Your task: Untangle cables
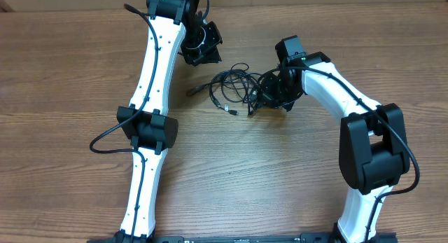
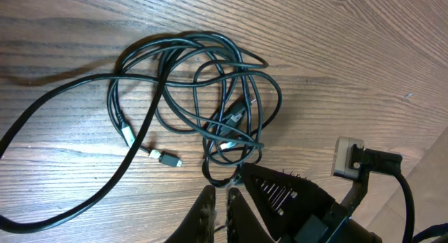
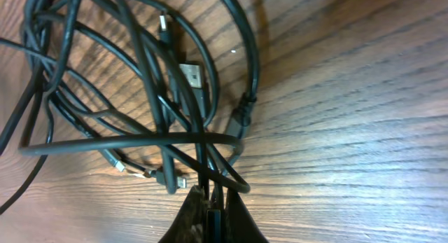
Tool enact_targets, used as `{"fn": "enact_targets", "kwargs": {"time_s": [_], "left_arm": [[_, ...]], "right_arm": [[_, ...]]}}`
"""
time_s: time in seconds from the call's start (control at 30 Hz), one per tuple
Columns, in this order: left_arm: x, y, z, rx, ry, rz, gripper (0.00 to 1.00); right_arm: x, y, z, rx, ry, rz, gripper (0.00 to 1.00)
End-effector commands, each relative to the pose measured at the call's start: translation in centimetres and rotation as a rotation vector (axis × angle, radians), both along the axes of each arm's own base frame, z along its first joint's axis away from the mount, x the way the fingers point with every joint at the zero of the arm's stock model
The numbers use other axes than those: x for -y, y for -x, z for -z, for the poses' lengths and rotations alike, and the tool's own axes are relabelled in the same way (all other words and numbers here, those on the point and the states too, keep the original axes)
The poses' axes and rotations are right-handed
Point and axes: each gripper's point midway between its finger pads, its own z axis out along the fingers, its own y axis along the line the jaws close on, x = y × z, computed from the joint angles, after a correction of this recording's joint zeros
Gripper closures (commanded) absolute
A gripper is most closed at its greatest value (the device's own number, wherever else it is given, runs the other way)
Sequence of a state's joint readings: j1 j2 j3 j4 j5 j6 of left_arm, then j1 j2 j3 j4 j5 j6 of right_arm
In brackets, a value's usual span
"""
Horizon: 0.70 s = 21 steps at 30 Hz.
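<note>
The cables lie in one tangled heap of thin black loops on the wooden table. My right gripper is at the heap's right side. In the right wrist view it is shut on black strands of the cables, which run up between its fingers. A silver USB plug lies inside the loops. My left gripper hovers apart from the heap, up and to its left. In the left wrist view it is shut with nothing seen held, just short of the cables. A small plug lies loose.
One long cable strand trails off to the left across the wood. The right gripper reaches in beside my left fingertips in the left wrist view. The table's far edge runs along the top.
</note>
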State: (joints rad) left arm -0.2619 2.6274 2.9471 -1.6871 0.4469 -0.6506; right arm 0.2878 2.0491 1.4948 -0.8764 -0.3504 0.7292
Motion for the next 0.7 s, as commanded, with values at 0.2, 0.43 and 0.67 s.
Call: {"fn": "enact_targets", "kwargs": {"time_s": [0.2,0.43,0.67], "left_arm": [[0.6,0.3,-1.3,0.043,-0.002,0.034,0.92],[0.8,0.4,-1.3,0.044,-0.002,0.038,0.91],[0.8,0.4,-1.3,0.044,-0.002,0.039,0.9]], "right_arm": [[0.6,0.1,2.2,-0.007,0.106,0.007,0.96],[-1.1,-0.6,1.6,0.004,0.019,0.035,0.96],[-1.0,0.3,1.8,-0.094,0.012,0.171,0.96]]}}
